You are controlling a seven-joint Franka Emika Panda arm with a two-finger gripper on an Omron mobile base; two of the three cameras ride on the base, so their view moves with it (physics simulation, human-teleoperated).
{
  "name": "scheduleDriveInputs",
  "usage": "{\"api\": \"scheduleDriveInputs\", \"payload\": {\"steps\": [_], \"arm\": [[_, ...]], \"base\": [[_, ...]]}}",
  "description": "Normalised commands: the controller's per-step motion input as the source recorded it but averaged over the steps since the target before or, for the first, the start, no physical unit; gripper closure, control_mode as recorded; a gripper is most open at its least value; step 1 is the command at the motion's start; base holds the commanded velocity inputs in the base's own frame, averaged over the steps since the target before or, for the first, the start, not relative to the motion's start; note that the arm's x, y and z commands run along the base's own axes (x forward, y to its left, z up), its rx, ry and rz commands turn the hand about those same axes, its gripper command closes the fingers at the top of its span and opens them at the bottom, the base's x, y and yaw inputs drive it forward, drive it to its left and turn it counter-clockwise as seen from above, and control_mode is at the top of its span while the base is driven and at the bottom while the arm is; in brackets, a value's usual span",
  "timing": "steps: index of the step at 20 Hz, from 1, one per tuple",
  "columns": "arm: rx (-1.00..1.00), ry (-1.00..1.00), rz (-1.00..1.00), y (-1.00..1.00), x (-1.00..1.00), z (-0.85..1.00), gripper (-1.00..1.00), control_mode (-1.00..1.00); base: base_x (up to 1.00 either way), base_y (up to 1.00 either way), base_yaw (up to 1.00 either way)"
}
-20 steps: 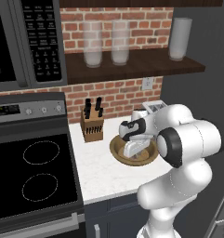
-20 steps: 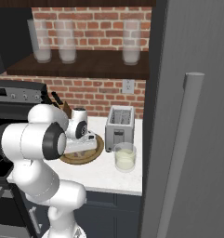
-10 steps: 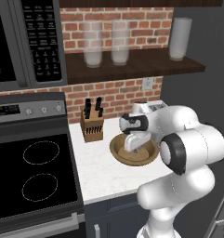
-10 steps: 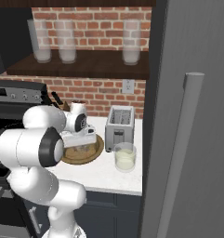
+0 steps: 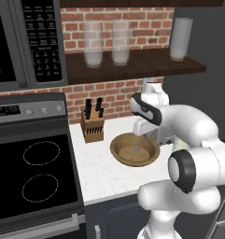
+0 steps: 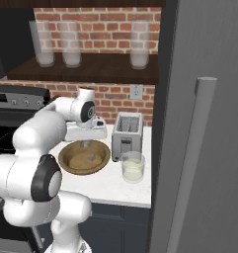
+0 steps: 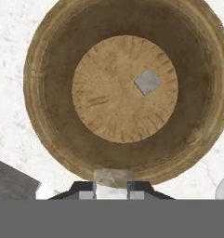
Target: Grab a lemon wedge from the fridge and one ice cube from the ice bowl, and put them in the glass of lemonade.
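Over the last second the arm had lifted: a second earlier the hand sat low in the ice bowl (image 5: 135,150), and by this moment it hung above the bowl's far rim, nearer the brick wall. In the hand view the end effector (image 7: 111,185) had its two fingertips close together with something small and pale between them; it may have been pinching an ice cube, though I could not tell for certain. One ice cube (image 7: 147,82) lay on the bowl's floor, off centre. The glass of lemonade (image 6: 133,167) stood on the desk (image 5: 97,163) just beside the bowl, in front of the toaster (image 6: 127,134), beside the closed fridge (image 6: 199,123). If a cube was held, I judged the carry to the glass came next.
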Motion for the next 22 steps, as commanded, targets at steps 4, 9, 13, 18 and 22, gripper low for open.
{"api": "scheduleDriveInputs", "payload": {"steps": [4,9,13,18,22], "arm": [[0.09,0.0,-0.34,-0.86,-0.77,0.12,1.0,-1.0],[0.02,0.0,-0.36,-0.74,-0.35,0.06,1.0,-1.0],[-0.02,0.0,-0.38,-0.38,0.07,0.06,1.0,-1.0],[-0.07,0.04,-0.51,-0.26,0.36,0.07,1.0,-1.0],[-0.08,0.16,-0.55,-0.19,0.28,0.14,1.0,-1.0]], "base": [[0.0,0.0,0.0],[0.0,0.0,0.0],[0.0,0.0,0.0],[0.0,0.0,0.0],[0.0,0.0,0.0]]}}
